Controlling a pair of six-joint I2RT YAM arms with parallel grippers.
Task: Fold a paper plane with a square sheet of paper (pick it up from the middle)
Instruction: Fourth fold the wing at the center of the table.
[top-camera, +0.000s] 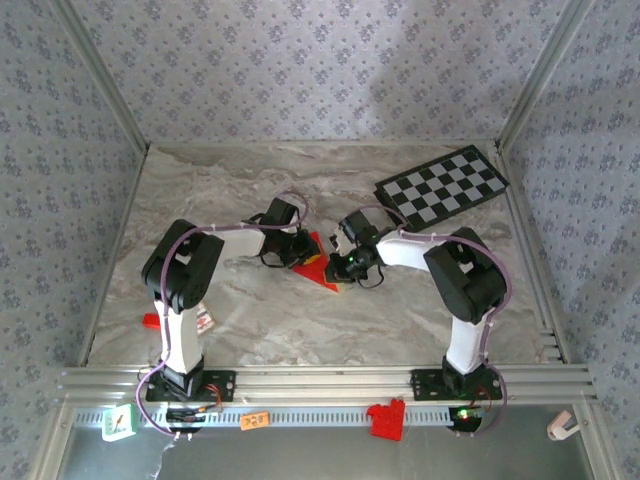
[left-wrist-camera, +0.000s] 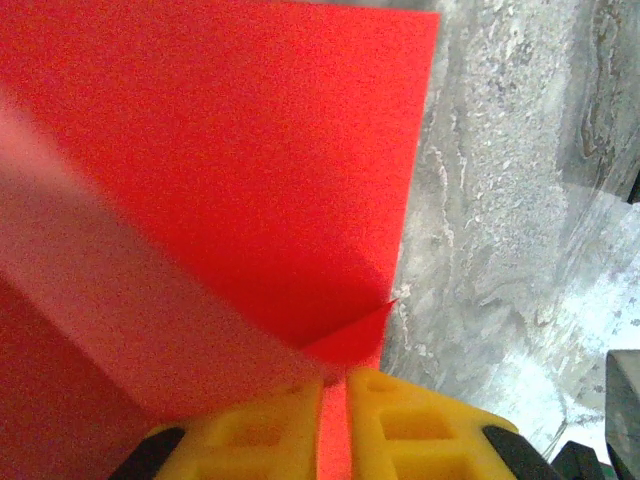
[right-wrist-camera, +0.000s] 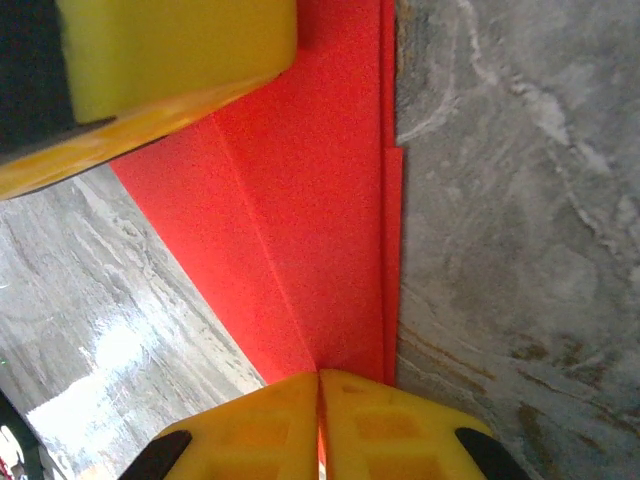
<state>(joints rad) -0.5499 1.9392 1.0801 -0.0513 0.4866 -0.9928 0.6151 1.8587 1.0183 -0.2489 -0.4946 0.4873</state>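
The left gripper (left-wrist-camera: 335, 425) is still slightly open at the folded paper (left-wrist-camera: 230, 150) and the right gripper pinches it. Uneven pulling could tear it or skew the crease.

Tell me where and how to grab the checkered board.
Probably its near-left edge, coming low from the middle of the table. The checkered board lies flat and thin, its right corner close to the frame, so a side-on pinch there seems easiest.
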